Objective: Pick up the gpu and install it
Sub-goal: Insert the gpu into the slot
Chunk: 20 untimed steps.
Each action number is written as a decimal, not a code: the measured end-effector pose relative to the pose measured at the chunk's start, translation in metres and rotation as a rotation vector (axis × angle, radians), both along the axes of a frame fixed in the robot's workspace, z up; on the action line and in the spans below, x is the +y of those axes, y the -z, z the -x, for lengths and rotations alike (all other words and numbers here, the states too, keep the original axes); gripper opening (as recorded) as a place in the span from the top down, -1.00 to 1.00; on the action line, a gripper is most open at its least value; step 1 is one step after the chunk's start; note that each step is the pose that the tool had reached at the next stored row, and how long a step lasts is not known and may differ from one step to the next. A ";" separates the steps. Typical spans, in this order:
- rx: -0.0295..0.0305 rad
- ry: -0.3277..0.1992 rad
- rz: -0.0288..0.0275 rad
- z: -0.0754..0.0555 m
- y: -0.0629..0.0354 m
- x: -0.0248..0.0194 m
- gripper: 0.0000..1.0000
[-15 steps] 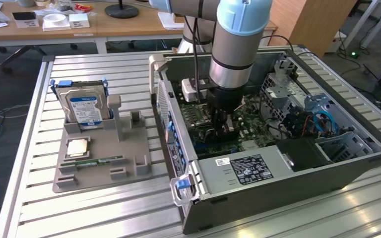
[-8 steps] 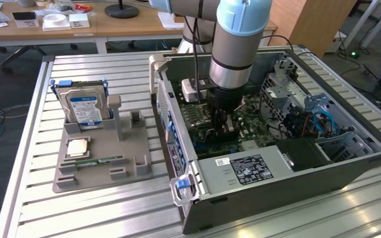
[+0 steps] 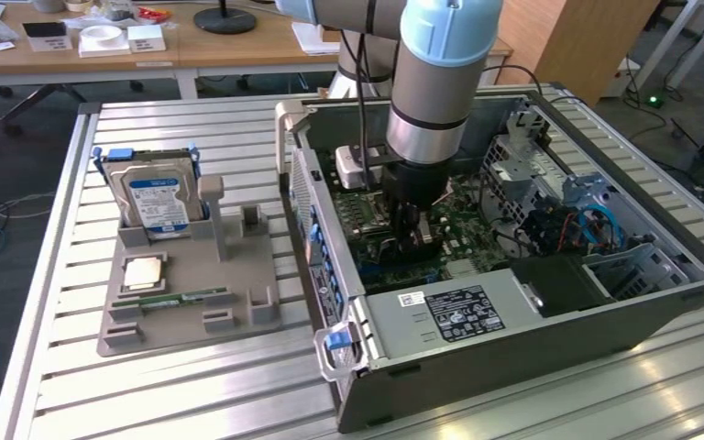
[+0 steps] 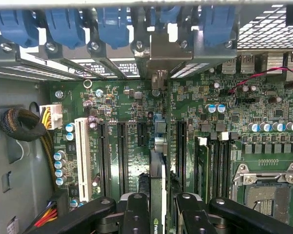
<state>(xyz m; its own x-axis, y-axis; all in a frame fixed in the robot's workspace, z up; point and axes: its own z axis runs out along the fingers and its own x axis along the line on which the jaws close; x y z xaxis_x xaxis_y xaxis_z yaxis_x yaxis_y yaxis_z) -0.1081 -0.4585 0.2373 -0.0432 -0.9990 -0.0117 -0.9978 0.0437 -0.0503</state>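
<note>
the fingers (image 4: 136, 214) are seen closed narrowly on the gpu (image 4: 157, 195), one black pad on each face of the card, so that the gripper (image 4: 158, 217) holds it edge-on and upright over the motherboard (image 4: 136, 122). in the exterior view the gripper (image 3: 411, 220) is lowered deep inside the open computer case (image 3: 548, 302), toward the middle of the board, and the card is carried among the long black expansion slots (image 4: 121, 151), its silver bracket (image 4: 158, 80) standing at the rear wall of the case beneath the blue retention clips (image 4: 63, 24); whether the edge connector is already seated cannot be told. the card is judged light and stiff but fragile: a thin circuit board that is best pinched across its flat faces near the top edge, as is done here, with the fan and the contacts left untouched. its smooth faces could slip under a sideways push, and a tilted descent could strain the slot. on the grey holder (image 3: 181, 312) beside the case a hard drive (image 3: 157, 197) stands upright.
</note>
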 end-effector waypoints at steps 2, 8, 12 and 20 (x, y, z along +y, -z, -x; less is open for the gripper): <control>-0.0005 0.000 -0.0001 0.000 0.0001 0.0000 0.48; -0.0006 -0.002 -0.0001 0.001 0.0000 0.0000 0.48; -0.0005 -0.001 -0.0001 0.002 0.0000 0.0000 0.48; -0.0005 -0.001 0.0000 0.002 0.0000 0.0000 0.48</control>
<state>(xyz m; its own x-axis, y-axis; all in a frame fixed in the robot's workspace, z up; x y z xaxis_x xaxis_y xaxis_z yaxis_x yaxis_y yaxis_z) -0.1098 -0.4585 0.2373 -0.0418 -0.9991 -0.0118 -0.9978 0.0423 -0.0508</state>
